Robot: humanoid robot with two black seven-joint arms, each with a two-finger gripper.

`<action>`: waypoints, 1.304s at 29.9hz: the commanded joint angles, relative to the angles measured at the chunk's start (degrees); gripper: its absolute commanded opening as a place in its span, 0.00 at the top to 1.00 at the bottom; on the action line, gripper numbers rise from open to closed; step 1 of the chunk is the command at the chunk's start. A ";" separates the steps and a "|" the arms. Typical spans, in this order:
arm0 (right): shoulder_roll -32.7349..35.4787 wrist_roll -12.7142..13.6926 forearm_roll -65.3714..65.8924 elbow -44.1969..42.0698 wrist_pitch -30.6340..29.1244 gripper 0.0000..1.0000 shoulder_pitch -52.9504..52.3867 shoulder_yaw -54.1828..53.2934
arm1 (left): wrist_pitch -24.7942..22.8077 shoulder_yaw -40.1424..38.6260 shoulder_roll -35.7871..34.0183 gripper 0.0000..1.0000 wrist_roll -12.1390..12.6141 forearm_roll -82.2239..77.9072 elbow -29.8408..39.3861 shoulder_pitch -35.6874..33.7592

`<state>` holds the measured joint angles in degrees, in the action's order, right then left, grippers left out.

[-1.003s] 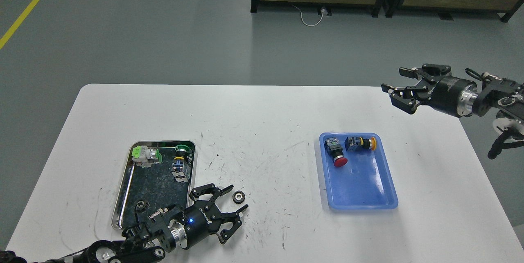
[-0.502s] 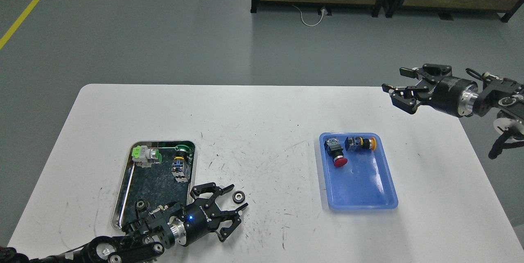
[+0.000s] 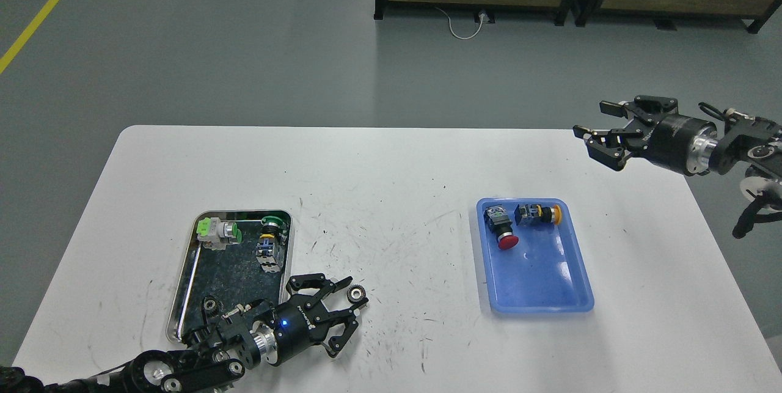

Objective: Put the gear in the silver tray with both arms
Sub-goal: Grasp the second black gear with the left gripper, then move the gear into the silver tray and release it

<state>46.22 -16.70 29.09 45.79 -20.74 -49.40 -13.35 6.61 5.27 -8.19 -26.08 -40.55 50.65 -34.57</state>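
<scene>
A small dark gear lies on the white table just right of the silver tray. My left gripper reaches in from the bottom left, open, with a fingertip close on either side of the gear; I cannot tell if they touch it. The silver tray holds two push-button switches, one with a green part and one blue-and-black, and a second small gear at its near end. My right gripper is open and empty, held above the table's far right corner.
A blue plastic tray stands right of centre with a red-capped switch and a yellow-capped switch at its far end. The table top is scratched. Beyond the table are grey floor and dark cabinets.
My left gripper has barely moved, the gear still sits between its fingertips, and the fingers have narrowed. My right gripper has drifted slightly right.
</scene>
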 commanded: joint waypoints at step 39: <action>-0.78 0.00 0.09 -0.09 1.49 0.32 0.62 -0.28 | -0.63 -8.96 -28.21 0.69 -0.99 3.10 15.53 6.18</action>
<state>45.53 -16.72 29.16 45.70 -19.36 -48.87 -13.73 5.81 -3.70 -37.98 -27.16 -37.55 66.65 -28.59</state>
